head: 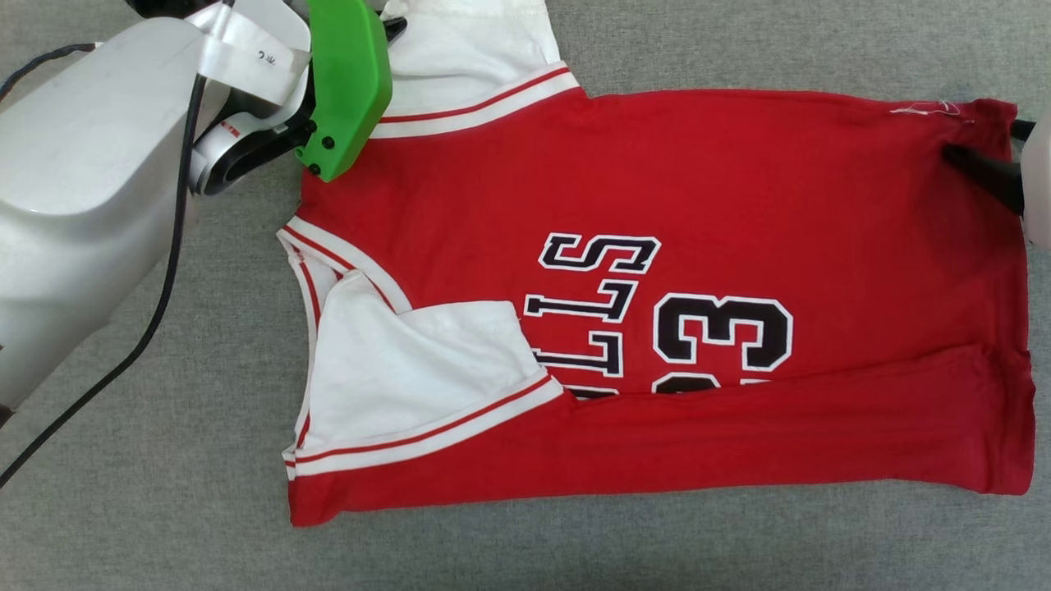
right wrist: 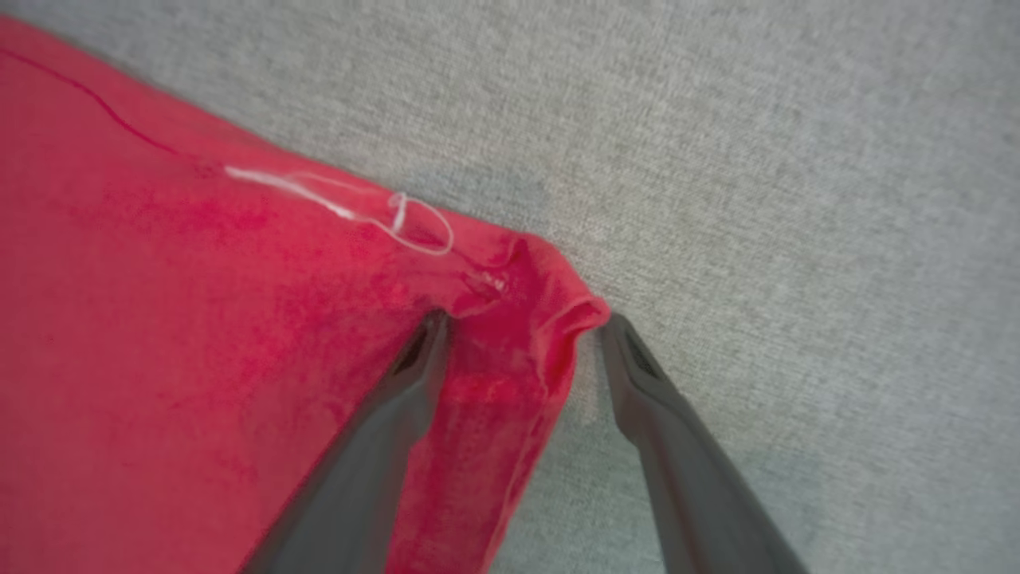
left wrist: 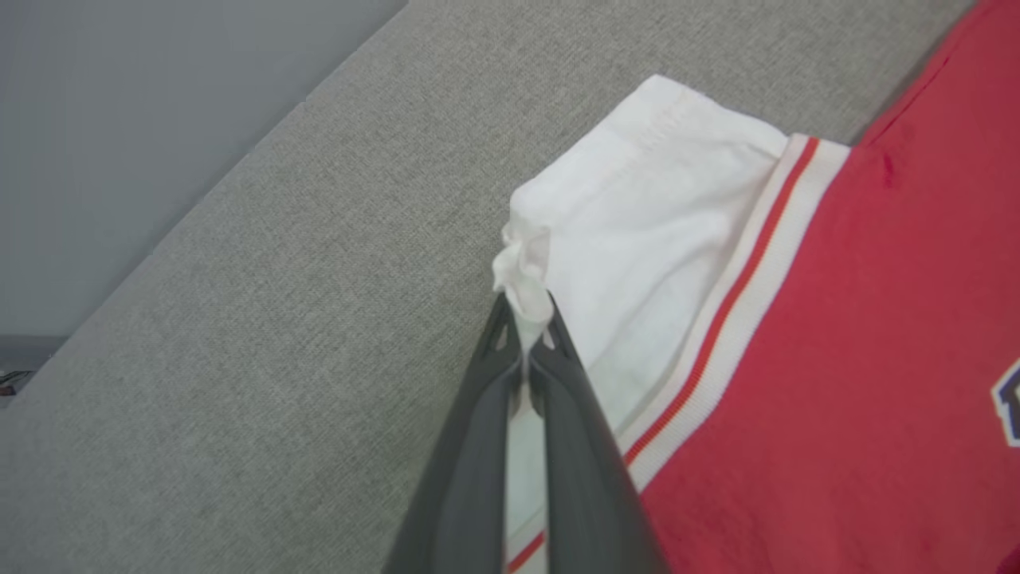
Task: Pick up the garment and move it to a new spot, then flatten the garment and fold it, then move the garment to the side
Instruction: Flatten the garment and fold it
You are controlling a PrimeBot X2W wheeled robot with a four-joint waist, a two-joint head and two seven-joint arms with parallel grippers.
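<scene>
We see garment (head: pixel 698 189) flat on grey table (head: pixel 739 542), near edge folded over, hiding pt of lettering (head: pixel 599 304). L hand (left wrist: pixel 526 335) pinches white sleeve (left wrist: pixel 637 239) tip. R hand (right wrist: pixel 523 321) spread, straddling red hem corner (right wrist: pixel 558 295).

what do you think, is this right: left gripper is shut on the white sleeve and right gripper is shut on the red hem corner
Not quite. The left gripper is shut on the white sleeve of the garment, but the right gripper is open: the right wrist view shows its fingers apart, straddling the red hem corner.
</scene>
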